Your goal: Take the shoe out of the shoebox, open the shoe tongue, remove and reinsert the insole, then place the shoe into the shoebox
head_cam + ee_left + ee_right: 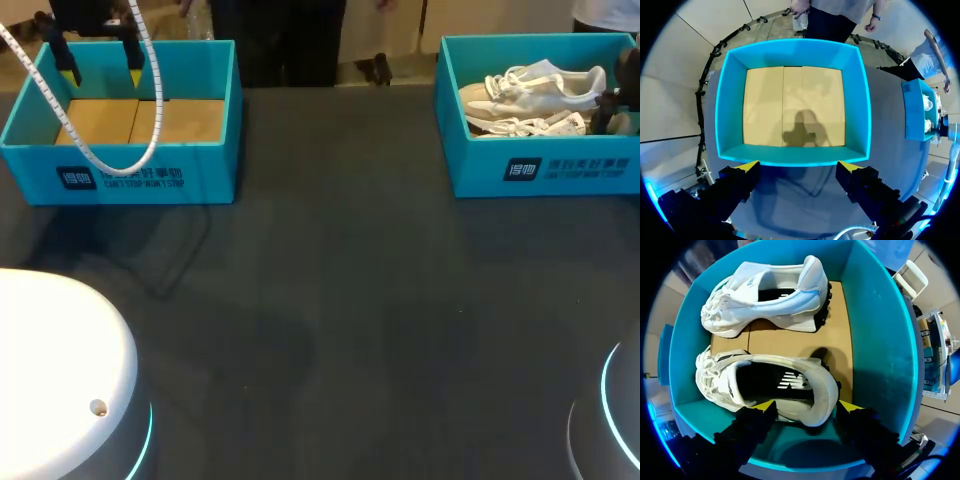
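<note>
— Dark bench [340,300] is carrying two teal boxes. What is sitting far to the left of the shoebox [545,170]?

— An empty box [120,175], well apart from the shoebox and showing only its cardboard floor. The left gripper [799,167] is hanging above that box's rim, its fingers spreading wide and holding nothing.

— And the shoebox itself?

— It is holding two white shoes side by side. The near shoe [765,385] is lying inside the shoebox, along the wall closest to the right gripper [806,407], with its opening facing up. The other shoe [770,295] is standing on its sole along the shoebox's opposite wall.

— Is the right gripper gripping yet?

— No. Its fingers are standing wide, straddling the near shoe's heel, and I am not seeing both pressing on it.

— So which step is running?

— I am judging it the first one: taking the shoe out. Nothing is lifted yet.

— What is the next move asking for?

— Probably closing on the heel, then lifting straight up so the sole is clearing the shoebox's wall without snagging the other shoe's laces.
</note>
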Controlling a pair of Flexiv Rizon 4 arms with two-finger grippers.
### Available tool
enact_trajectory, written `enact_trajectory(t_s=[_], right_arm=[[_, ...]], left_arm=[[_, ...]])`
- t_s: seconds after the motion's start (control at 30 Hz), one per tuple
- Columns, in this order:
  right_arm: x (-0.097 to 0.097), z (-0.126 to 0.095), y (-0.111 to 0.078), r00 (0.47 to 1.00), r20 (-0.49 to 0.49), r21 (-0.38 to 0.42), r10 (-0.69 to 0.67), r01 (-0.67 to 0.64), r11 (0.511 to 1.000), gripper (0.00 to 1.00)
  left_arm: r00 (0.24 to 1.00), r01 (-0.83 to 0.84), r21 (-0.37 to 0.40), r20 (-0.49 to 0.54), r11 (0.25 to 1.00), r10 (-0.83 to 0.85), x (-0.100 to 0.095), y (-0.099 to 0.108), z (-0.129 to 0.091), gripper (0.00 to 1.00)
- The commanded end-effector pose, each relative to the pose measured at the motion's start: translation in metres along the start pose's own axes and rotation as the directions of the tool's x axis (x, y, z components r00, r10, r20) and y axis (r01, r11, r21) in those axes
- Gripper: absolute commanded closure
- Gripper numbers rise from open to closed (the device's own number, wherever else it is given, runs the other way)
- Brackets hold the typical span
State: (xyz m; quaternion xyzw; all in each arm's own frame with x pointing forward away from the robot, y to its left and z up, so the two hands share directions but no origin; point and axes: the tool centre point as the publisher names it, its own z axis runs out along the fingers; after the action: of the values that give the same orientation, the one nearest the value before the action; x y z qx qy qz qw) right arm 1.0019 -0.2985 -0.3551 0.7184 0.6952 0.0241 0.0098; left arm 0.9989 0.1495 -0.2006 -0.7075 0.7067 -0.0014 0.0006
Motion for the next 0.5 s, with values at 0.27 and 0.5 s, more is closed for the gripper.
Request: enact_trajectory(t_s=[0.27, 0.5], right_arm=[[-0.009, 0.006, 0.002, 1.0, 0.0, 0.021, 0.021, -0.021, 1.0, 0.25], [-0.016, 0.0, 0.003, 0.999, -0.01, 0.003, 0.032, -0.032, 0.999, 0.26]], left_arm=[[1.0, -0.001, -0.001, 0.001, 1.0, 0.001, 0.0, 0.0, 0.0, 0.0], [1.0, -0.001, -0.001, 0.001, 1.0, 0.001, 0.0, 0.0, 0.0, 0.0]])
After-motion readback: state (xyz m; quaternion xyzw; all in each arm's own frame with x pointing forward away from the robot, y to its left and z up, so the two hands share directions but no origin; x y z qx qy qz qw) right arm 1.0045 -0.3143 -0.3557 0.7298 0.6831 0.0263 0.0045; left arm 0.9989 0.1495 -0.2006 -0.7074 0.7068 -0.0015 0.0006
